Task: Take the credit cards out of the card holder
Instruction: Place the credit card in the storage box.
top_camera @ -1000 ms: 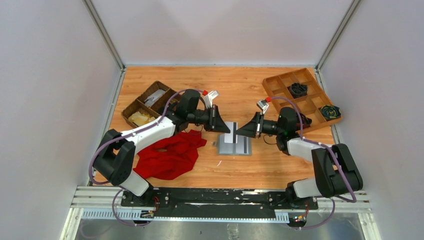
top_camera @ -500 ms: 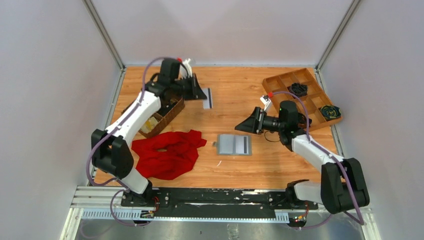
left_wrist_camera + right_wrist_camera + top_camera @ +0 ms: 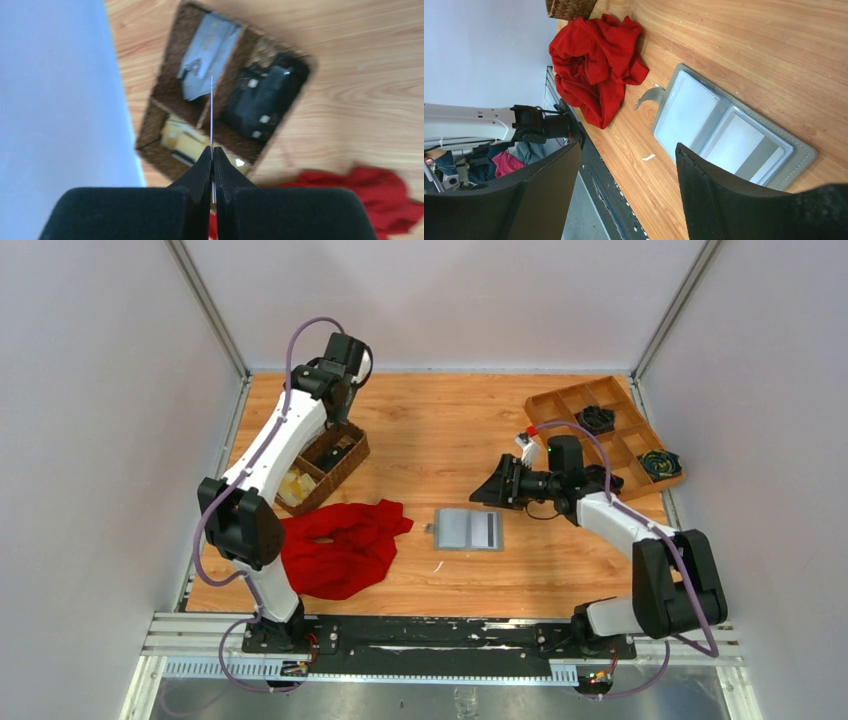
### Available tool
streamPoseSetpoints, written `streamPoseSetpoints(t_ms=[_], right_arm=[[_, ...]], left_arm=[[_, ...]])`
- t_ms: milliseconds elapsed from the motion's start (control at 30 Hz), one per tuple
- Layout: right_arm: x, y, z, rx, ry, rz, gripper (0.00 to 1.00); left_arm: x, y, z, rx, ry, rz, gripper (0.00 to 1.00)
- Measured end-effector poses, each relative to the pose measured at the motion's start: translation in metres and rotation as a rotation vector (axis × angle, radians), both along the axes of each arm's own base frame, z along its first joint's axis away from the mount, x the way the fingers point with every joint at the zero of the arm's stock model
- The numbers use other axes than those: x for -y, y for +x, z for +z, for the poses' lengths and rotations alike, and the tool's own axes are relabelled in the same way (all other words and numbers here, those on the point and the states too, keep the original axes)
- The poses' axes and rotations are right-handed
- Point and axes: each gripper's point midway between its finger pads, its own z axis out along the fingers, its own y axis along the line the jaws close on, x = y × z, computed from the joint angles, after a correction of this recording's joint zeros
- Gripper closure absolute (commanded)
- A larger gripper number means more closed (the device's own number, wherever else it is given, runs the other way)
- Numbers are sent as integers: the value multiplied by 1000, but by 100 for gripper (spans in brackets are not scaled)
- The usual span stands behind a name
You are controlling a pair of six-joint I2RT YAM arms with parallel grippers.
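Observation:
The grey card holder (image 3: 468, 529) lies open and flat on the wooden table, its side tab pointing left; it also shows in the right wrist view (image 3: 724, 135). My right gripper (image 3: 492, 488) hovers just above and to the right of it, open and empty (image 3: 629, 165). My left arm reaches to the far left corner. In the left wrist view my left gripper (image 3: 212, 150) is shut on a thin credit card (image 3: 212, 110) seen edge-on, held above the wicker basket (image 3: 152, 100). The card itself does not show in the top view.
The wicker basket (image 3: 352, 455) holds grey, black and yellow items. A red cloth (image 3: 340, 545) lies left of the holder. A wooden divided tray (image 3: 556, 405) with dark objects stands at the back right. A small white scrap (image 3: 438, 566) lies near the holder.
My left arm lifted a card from the holder and swung it to the far left over the basket. My right gripper opened and drew back slightly from the holder.

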Motion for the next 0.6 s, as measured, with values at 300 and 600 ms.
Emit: streamPoseSetpoints(t_ms=[300, 600], right_arm=[[7, 7, 1, 2, -49, -63, 27], [15, 37, 12, -18, -133, -132, 29]], left_arm=[[-50, -1, 19, -14, 313, 62, 100], [-56, 36, 2, -48, 423, 89, 100]])
